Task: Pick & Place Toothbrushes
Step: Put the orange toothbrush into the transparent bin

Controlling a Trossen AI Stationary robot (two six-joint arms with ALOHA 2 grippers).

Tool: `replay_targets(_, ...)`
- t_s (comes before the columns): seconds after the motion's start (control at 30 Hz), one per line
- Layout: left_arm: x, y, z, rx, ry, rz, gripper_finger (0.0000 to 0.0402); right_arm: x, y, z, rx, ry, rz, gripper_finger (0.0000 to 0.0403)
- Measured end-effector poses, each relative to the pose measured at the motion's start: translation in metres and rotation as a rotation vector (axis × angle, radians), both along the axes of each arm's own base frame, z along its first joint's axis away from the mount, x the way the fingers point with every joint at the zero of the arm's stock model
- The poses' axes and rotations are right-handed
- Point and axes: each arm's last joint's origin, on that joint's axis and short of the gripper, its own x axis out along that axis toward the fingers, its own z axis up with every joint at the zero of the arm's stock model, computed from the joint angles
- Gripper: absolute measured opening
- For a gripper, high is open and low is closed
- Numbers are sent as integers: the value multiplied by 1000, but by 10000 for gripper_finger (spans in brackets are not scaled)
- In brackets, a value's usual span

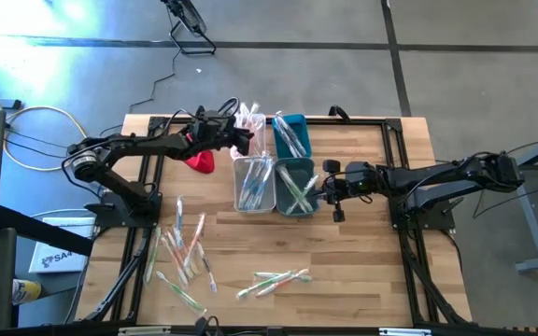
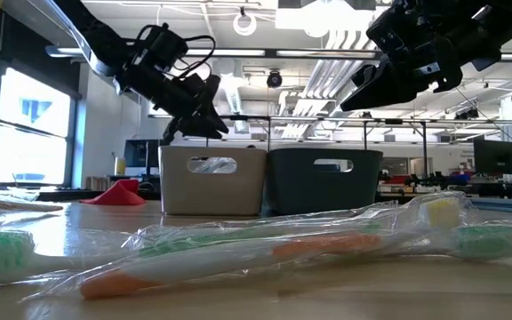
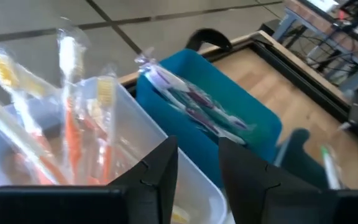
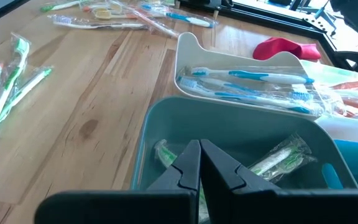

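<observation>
- Now, your left tool (image 1: 242, 129) hangs over the far white bin (image 1: 250, 128) at the back of the desk (image 1: 362, 252); its fingers (image 3: 157, 171) stand a little apart with nothing between them, and orange and yellow toothbrushes (image 3: 73, 134) in wrappers lie in the bin just beneath.
- Your right tool (image 4: 199, 163) is clenched shut and empty, poised over the near teal bin (image 1: 294, 187), where green-handled brushes (image 4: 278, 158) lie below its tips.
- You have four bins in a block: two white on the left-arm side, two teal on the right-arm side. The near white bin (image 1: 253, 184) holds blue brushes (image 4: 253, 84); the far teal bin (image 1: 290, 135) holds purple and dark ones.
- Loose brushes lie on the desk in two groups, well apart from both tools: a scatter of roughly ten (image 1: 180, 250) near the front left, and about three green and orange ones (image 1: 274, 281) at the front middle.
- One red cloth (image 1: 201, 161) lies just beside the white bins, under your left arm.
</observation>
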Motion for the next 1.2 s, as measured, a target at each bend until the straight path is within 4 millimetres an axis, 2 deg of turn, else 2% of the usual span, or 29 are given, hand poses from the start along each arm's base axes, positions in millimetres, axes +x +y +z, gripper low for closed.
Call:
replay_targets(0.4, 0, -1, -1, -55, -25, 1, 109, 0, 0, 0, 0, 0, 0, 2)
replay_targets(0.6, 2, -6, -3, -112, -26, -126, 109, 0, 0, 0, 0, 0, 0, 2)
replay_targets(0.9, 15, -49, -7, -122, 83, -294, 109, 0, 0, 0, 2, 1, 1, 2)
replay_targets(1.2, 12, -92, 17, -21, 103, -369, 109, 0, 0, 0, 3, 1, 1, 2)
